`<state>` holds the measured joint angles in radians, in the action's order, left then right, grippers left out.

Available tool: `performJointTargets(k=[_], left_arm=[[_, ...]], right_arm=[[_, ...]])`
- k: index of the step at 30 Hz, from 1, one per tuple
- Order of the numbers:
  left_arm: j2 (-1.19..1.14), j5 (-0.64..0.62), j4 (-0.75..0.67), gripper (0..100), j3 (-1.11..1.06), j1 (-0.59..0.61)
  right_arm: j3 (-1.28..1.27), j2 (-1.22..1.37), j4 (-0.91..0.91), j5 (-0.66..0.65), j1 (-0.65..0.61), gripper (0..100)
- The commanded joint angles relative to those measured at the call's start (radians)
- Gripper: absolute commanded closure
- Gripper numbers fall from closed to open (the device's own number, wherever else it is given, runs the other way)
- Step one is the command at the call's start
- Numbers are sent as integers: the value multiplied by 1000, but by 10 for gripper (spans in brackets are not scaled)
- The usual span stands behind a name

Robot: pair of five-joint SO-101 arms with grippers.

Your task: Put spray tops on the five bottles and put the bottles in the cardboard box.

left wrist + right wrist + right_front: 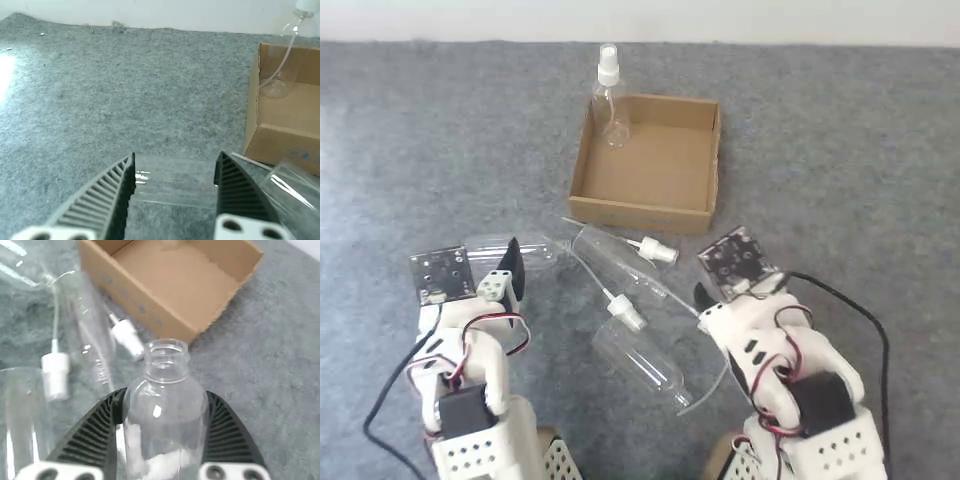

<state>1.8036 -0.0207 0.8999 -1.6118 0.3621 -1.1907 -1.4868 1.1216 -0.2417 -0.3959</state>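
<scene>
Bottles first, nearest one: uncapped clear plastic bottle (pixel 167 365) clamped round its body by the right pincer (pixel 164 396), at near right of the grey felt worktop (pixel 840 150), open neck pointing away from the arm. Just left of that, near centre, second clear bottle (pixel 640 362) lying loose on its side. At near left, left pincer (pixel 176 159) spread wide with nothing gripped, tips straddling a third clear bottle (pixel 170 186) lying crosswise. Farther on, between the arms and the box, white spray top (pixel 627 313) with a long thin dip tube, flat on the felt. Beyond it, second spray top (pixel 658 250) right by a fourth clear bottle (pixel 620 262); touching or not, cannot tell. Farthest, shallow brown cardboard box (pixel 642 213), open, with one capped bottle (pixel 609 100) standing in its far left corner.

Probably light, thin-walled and slick, so likely to buckle or slip out under a hard squeeze. Best taken mid-body with modest pressure, neck left free for the top. Spray tops best held by the white head, not by the bendy tube.
</scene>
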Motion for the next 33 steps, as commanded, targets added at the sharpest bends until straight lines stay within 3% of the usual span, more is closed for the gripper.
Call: performJointTargets(k=[1, 9, 19, 26, 33], left_arm=[[15, 44, 2, 757, 42, 6], [15, 135, 2, 757, 48, 6], [12, 163, 15, 757, 94, 6], [14, 163, 140, 757, 216, 26], [9, 206, 207, 757, 303, 26]], right_arm=[[-3, -94, -22, 9, 51, 913], [-103, -328, -22, 9, 54, 913], [-114, -328, -22, 9, 58, 913], [-114, -329, -22, 9, 59, 913], [-114, -329, -45, 61, 143, 913]])
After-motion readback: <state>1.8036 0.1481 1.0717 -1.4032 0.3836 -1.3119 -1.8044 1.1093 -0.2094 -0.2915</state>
